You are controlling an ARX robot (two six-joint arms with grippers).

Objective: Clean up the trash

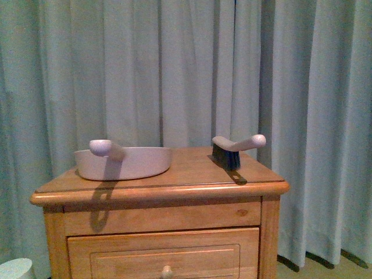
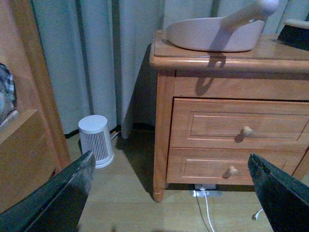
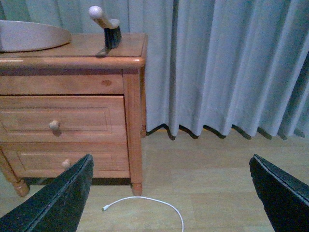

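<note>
Paper wad: its place cannot be told from any view.
The beige dustpan (image 1: 125, 164) sits on the wooden nightstand (image 1: 192, 173), handle toward the front camera, with the brush (image 1: 232, 152) apart on its right. The left gripper (image 2: 170, 159) and right gripper (image 3: 171, 159) hang low before the nightstand, jaws spread wide, holding nothing.

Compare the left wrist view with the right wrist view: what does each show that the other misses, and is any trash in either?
Only the left wrist view shows the small white ribbed appliance on the floor and a second wooden cabinet at the picture's edge. Only the right wrist view shows the whole brush, handle included. Both show the nightstand, the dustpan, the curtain and a white cable on the floor. No paper wad shows in either.
</note>
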